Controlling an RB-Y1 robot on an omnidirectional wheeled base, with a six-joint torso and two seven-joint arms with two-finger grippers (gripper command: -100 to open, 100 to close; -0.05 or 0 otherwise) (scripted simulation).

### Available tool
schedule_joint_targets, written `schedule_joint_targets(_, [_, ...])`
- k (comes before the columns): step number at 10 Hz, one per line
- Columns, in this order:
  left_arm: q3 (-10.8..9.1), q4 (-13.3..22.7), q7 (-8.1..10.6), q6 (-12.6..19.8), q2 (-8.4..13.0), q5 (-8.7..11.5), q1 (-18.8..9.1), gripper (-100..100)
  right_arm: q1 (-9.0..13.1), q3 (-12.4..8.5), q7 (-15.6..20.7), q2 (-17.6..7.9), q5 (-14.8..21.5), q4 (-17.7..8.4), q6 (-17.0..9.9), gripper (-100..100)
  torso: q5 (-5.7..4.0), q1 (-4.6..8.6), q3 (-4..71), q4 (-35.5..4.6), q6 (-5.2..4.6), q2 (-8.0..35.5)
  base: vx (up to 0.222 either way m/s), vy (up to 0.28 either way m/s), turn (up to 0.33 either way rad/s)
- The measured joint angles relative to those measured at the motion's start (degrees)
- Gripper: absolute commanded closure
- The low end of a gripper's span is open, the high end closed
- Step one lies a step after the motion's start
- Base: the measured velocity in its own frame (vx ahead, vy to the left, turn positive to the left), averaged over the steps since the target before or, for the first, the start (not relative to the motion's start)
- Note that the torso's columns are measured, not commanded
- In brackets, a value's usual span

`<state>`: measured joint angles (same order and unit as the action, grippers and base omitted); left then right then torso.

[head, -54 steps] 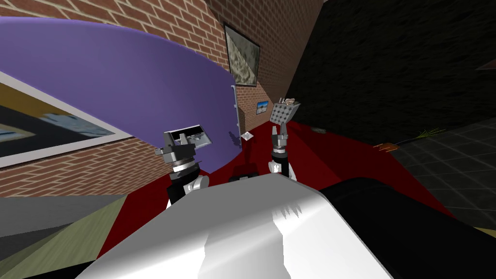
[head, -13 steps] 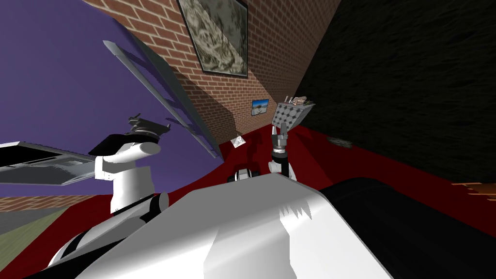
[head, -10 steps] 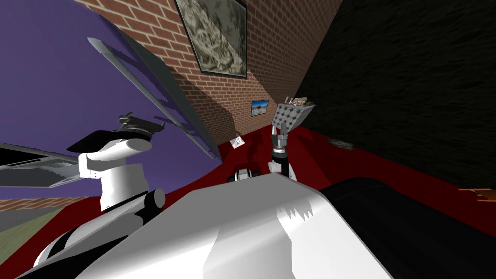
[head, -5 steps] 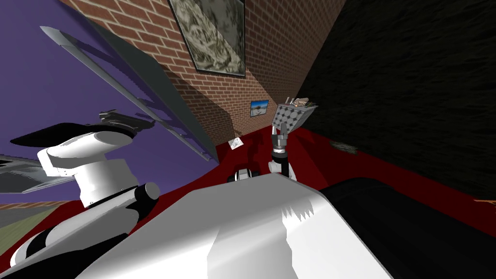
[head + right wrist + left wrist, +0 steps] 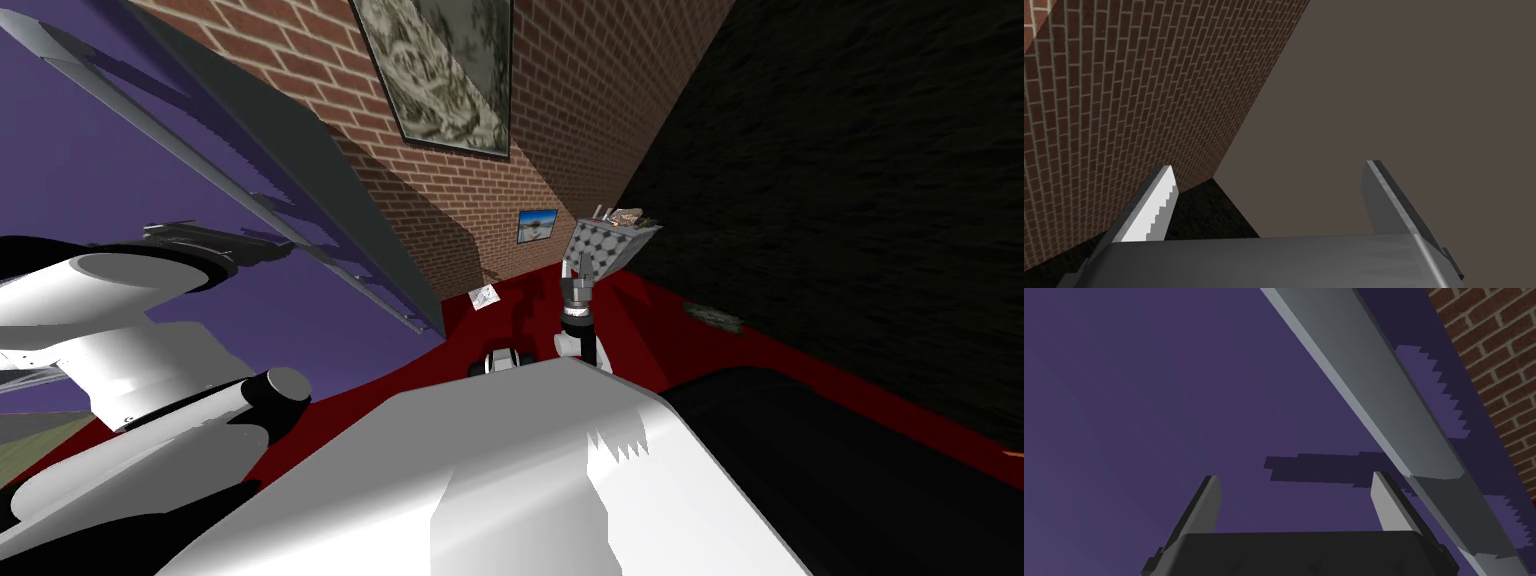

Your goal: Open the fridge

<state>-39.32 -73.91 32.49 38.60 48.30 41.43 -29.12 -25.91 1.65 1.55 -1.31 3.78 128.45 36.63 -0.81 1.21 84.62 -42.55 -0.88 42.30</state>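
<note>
At the far left, the left hand [image 5: 270, 248] is held out from its white forearm against the fridge [image 5: 100, 170], whose purple door is seen across the upper left corner of the head view. In the left wrist view this hand [image 5: 1294, 498] is spread wide, with only the purple door between its fingers [image 5: 1206, 503]. The grey handle [image 5: 1374, 388] runs slantwise just beside one finger, outside the gap; whether it is touched cannot be told. In the head view the handle [image 5: 300, 243] is seen as a long thin bar along the door's edge nearest the brick wall [image 5: 560, 120]. Whether the door is ajar cannot be told. A large framed picture [image 5: 440, 70] is hung on that wall next to the fridge, and a small picture [image 5: 537, 225] is hung farther along it. A white scrap [image 5: 484, 295] lies on the red floor [image 5: 700, 350] at the foot of the wall. Right of it, the right hand [image 5: 578, 270] is raised upright above the chest, well apart from the fridge; in its own wrist view the right hand [image 5: 1269, 200] is also spread wide, with nothing held. Beyond it a grey box [image 5: 605, 245] with items in it stands at the floor's far end. A dark wall [image 5: 850, 200] borders the floor's right edge.
</note>
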Motion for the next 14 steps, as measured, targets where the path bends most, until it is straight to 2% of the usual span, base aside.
schedule_joint_targets(3, [-1.46, 1.54, 1.01, 2.44, 1.58, 0.68, -1.44, -100, 0.00, 0.00, 0.00, -0.01, 0.00, 0.00, 0.00, 0, -0.35, 0.53, 0.01, -0.10, -0.26, 0.02, 0.031, -0.049, 0.042])
schedule_joint_targets(4, [-1.61, 1.84, 1.05, 2.62, 1.65, 0.52, -1.21, -100, 0.00, -0.01, 0.00, -0.01, 0.00, 0.00, 0.00, 0, -0.16, 0.30, -0.08, -0.05, -0.01, 0.12, 0.048, 0.135, 0.083])
schedule_joint_targets(5, [-1.81, 2.72, 1.04, 1.95, 0.74, 0.42, -0.80, -100, 0.00, -0.01, 0.00, -0.02, 0.00, 0.00, 0.00, 0, 0.28, -0.54, -0.05, 0.09, 0.35, 0.00, 0.030, 0.082, 0.020])
schedule_joint_targets(6, [-1.85, 2.88, 1.03, 1.75, 0.64, 0.38, -0.71, 100, 0.01, -0.01, 0.00, -0.01, 0.00, 0.00, 0.00, 0, 0.57, -0.83, -0.03, 0.19, 0.58, -0.01, 0.001, 0.010, 0.004])
schedule_joint_targets(7, [-1.86, 2.88, 1.03, 1.78, 0.66, 0.38, -0.70, 100, 0.01, -0.01, 0.00, -0.01, 0.00, 0.00, 0.00, 0, 0.69, -0.94, -0.06, 0.23, 0.76, 0.01, -0.150, 0.043, -0.047])
schedule_joint_targets(9, [-1.09, 1.42, 0.64, 2.84, -0.02, 1.84, -0.86, 100, 0.05, -0.01, 0.00, -0.02, 0.00, -0.01, -0.01, 0, 0.90, -1.56, -0.51, 0.04, 0.91, 0.71, -0.278, 0.141, -0.064])
schedule_joint_targets(11, [-0.72, 0.35, 0.00, 3.74, -0.44, 3.57, -0.52, 100, 0.05, -0.02, 0.00, -0.02, 0.00, -0.01, -0.01, 0, 0.84, -1.25, -0.14, 0.23, 0.89, 0.11, -0.315, 0.106, -0.053])
schedule_joint_targets(12, [-0.25, 0.45, -1.10, 3.94, -0.65, 5.44, -0.55, 100, 0.06, -0.01, 0.00, -0.02, 0.00, -0.01, -0.01, 0, 0.78, -1.12, -0.15, 0.23, 0.86, 0.15, -0.290, 0.107, -0.034])
schedule_joint_targets(14, [-0.06, -2.08, -1.11, 5.17, -1.56, 6.34, 0.22, 100, 0.04, -0.02, 0.00, -0.02, 0.00, -0.01, -0.01, 0, 0.83, -1.31, 0.10, 0.34, 0.87, -0.26, -0.297, 0.163, -0.055])
